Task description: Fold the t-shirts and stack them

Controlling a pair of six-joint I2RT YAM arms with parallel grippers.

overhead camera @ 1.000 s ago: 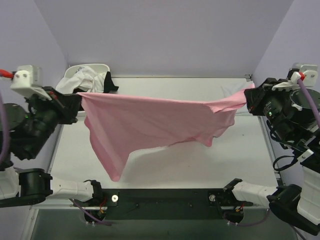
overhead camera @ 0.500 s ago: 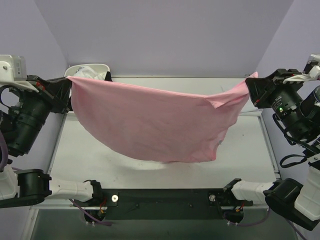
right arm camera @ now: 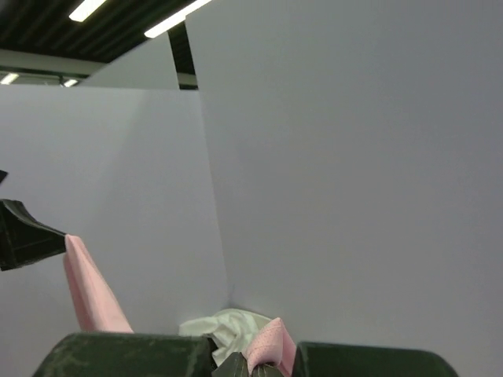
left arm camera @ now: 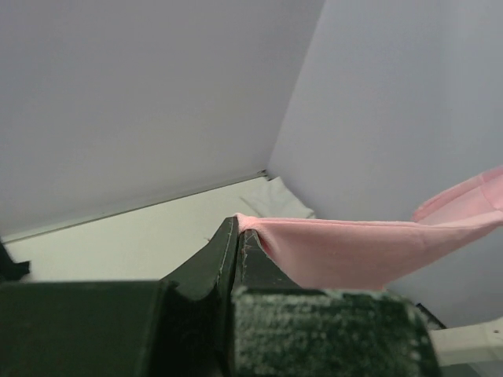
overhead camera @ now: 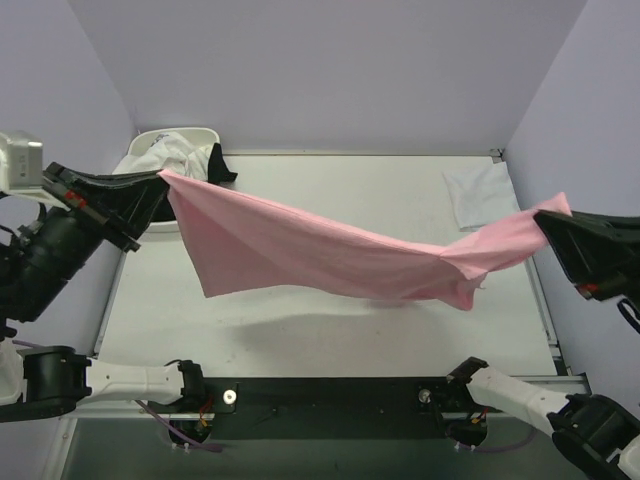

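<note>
Where the top camera looks down, the pink t-shirt (overhead camera: 330,255) hangs stretched between the two arms above the worktop (overhead camera: 330,190), sagging in the middle and casting a shadow below. The left arm (overhead camera: 70,230) has its jaws clamped on the shirt's corner at the left edge, and the right arm (overhead camera: 600,255) has its jaws clamped on the opposite end, lower and nearer the front. At the back left corner a white basin (overhead camera: 150,140) holds a crumpled white shirt (overhead camera: 170,158) and a black shirt (overhead camera: 218,165). A folded white shirt (overhead camera: 480,195) lies flat at the back right of the worktop.

In the left wrist view, the jaws are pressed together on a pinch of the pink t-shirt (left arm camera: 354,251), which runs off to the right in a taut band. The folded white shirt (left arm camera: 275,204) lies in the far corner of the worktop (left arm camera: 141,236).

In the right wrist view, the jaws sit at the bottom edge, closed on a bunched fold of the pink t-shirt (right arm camera: 271,342). Its far end (right arm camera: 90,294) rises to the dark tip of the left arm (right arm camera: 27,236). The crumpled white shirt (right arm camera: 224,326) shows behind.
</note>
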